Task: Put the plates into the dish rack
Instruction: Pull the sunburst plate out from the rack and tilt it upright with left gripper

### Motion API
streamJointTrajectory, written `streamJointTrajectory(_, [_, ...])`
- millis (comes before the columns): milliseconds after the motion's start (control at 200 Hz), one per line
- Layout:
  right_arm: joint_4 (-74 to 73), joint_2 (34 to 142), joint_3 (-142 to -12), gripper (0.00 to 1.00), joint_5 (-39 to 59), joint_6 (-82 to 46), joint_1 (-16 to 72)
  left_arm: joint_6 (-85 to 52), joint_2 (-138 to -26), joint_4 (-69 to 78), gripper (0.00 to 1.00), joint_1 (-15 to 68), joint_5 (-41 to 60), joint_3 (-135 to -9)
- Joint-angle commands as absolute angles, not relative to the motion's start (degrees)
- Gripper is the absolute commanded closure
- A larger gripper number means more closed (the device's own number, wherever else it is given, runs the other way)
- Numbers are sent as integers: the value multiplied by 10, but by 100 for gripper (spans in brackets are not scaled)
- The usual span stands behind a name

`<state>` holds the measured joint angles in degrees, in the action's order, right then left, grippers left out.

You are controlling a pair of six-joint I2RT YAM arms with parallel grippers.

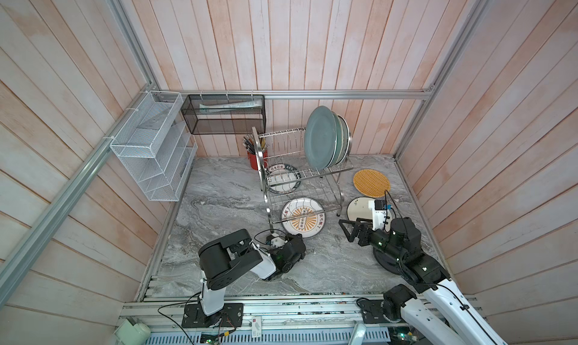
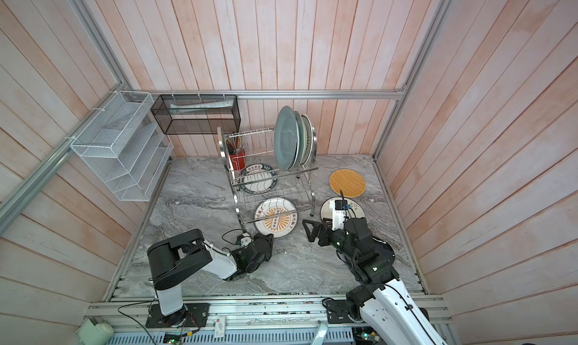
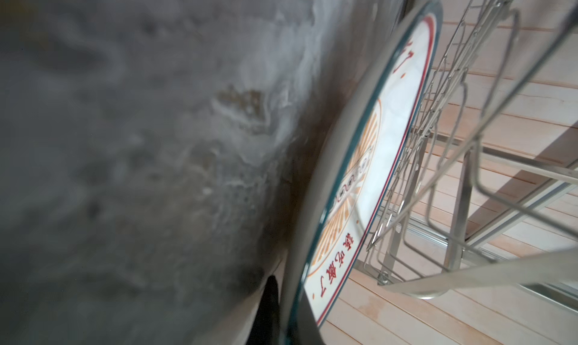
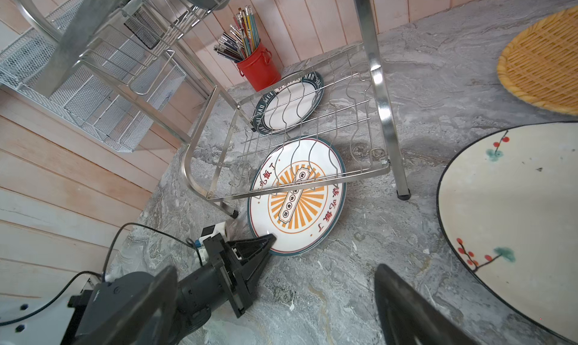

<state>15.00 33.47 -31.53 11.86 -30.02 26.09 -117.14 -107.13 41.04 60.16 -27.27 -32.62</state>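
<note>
My left gripper [image 1: 301,237] [image 4: 268,237] [image 3: 289,315] is shut on the near rim of the white plate with the orange sunburst [image 1: 303,219] [image 2: 275,219] [image 3: 380,134] [image 4: 297,193], which reaches under the dish rack [image 1: 312,171] [image 2: 272,171] [image 4: 375,77]. My right gripper [image 1: 344,227] [image 2: 308,226] [image 4: 276,274] hangs open over bare table beside it. Three plates [image 1: 320,137] stand upright in the rack's top tier. A green-rimmed plate [image 1: 283,180], a cream floral plate [image 1: 358,209], a yellow woven disc [image 1: 371,182] and a black plate [image 1: 382,260] under the right arm lie on the table.
A red cup of pencils [image 1: 254,160] stands behind the rack. A white mesh organiser [image 1: 153,149] and a black mesh basket [image 1: 223,113] hang on the walls at the back left. Wooden walls close in the marble table [image 1: 219,202] on three sides.
</note>
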Motion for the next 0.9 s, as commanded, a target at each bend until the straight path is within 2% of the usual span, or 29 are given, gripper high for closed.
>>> streamJointTrajectory(0, [144, 337, -326, 2, 114, -309, 258, -1155, -1066, 331, 100, 618, -219, -298])
streamJointTrajectory(480, [118, 378, -344, 2, 123, -328, 248, -1004, -916, 318, 100, 645, -153, -210])
streamJointTrajectory(895, [91, 429, -378, 2, 187, -340, 176, -856, -715, 221, 100, 645, -122, -205])
